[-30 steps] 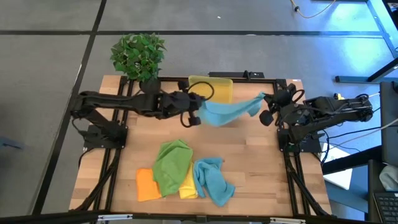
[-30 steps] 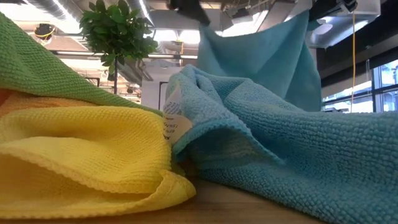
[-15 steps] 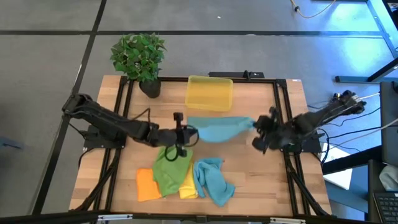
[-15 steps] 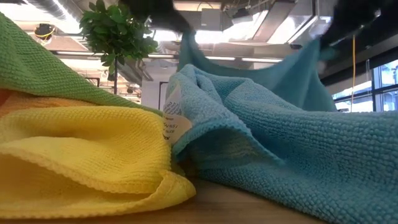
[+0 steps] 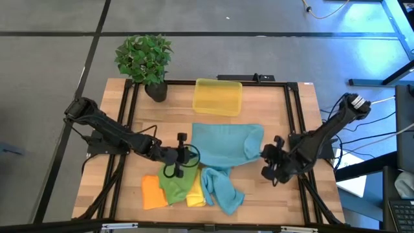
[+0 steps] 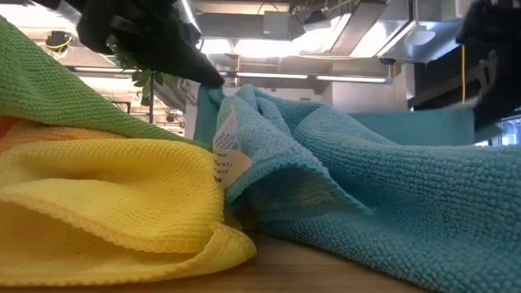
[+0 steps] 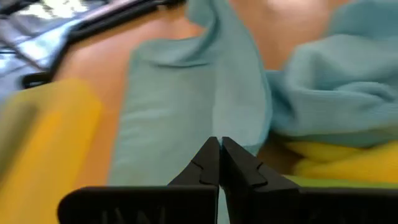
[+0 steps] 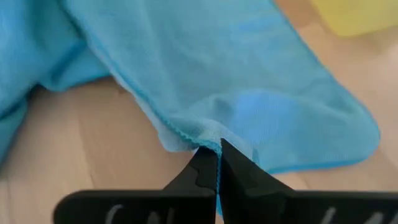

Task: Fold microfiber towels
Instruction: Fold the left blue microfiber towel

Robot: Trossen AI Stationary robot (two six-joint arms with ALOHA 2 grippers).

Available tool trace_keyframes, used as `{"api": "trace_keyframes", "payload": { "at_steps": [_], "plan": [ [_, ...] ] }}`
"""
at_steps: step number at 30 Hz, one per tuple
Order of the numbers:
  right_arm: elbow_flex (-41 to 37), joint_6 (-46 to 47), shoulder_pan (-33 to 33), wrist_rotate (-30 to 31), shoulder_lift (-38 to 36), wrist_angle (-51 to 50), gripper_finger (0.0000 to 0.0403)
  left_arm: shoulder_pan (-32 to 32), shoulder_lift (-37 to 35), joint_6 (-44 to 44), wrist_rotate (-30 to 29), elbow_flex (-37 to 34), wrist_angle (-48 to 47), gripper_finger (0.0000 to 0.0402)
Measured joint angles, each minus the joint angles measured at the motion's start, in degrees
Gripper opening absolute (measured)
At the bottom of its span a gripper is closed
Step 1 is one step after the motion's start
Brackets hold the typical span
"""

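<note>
Waiting in a crumpled heap at the table's near edge [image 5: 129, 188] are more microfiber towels [image 5: 187, 184], while beyond them the left gripper [image 5: 183, 154] and right gripper [image 5: 272, 160], fingers pressed together, each apparently pinch a near corner of the teal towel [image 5: 223, 144] to spread it flat before the yellow bin [image 5: 218, 97].

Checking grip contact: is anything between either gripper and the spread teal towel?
Nothing visible. The left gripper and right gripper are each shut directly on an edge of the teal towel, whose near edge is held above the table.
</note>
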Motion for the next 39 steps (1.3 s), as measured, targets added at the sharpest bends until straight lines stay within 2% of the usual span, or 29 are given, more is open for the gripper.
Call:
{"api": "trace_keyframes", "payload": {
  "at_steps": [4,8,14,18,20,23,26,31,39],
  "plan": [
    [-0.8,0.5,-0.5,-7.8,4.2,0.8,0.0,1.4,0.2,0.0,-1.2,0.0,-0.1,0.0],
    [-0.9,1.1,1.2,-14.4,6.7,6.3,0.0,2.7,0.2,0.0,1.5,0.0,-0.8,0.0],
    [-0.8,1.0,5.8,-16.1,6.7,16.6,0.0,2.5,0.2,0.3,2.2,0.0,-1.4,0.0],
    [0.3,2.5,7.1,-14.3,6.6,16.1,0.0,2.5,0.2,0.4,1.8,0.0,-1.2,0.0],
    [0.5,3.5,7.1,-12.7,6.6,14.3,0.0,2.6,0.2,0.6,-0.4,0.0,-0.9,0.0],
    [1.2,7.2,6.6,-8.8,6.6,9.0,0.0,4.0,0.2,0.6,-4.4,0.0,-0.9,0.0],
    [1.7,12.9,6.0,-4.3,6.4,3.1,0.0,6.1,0.1,1.2,-5.6,0.0,-0.8,0.0],
    [1.8,18.0,4.2,0.5,6.3,-5.0,0.0,11.6,0.0,1.1,-5.3,0.0,-0.5,0.0],
    [-0.3,19.5,-1.6,2.1,6.3,-11.7,0.0002,19.2,1.3,-2.3,1.6,0.1,-0.4,0.0]
  ]
}}
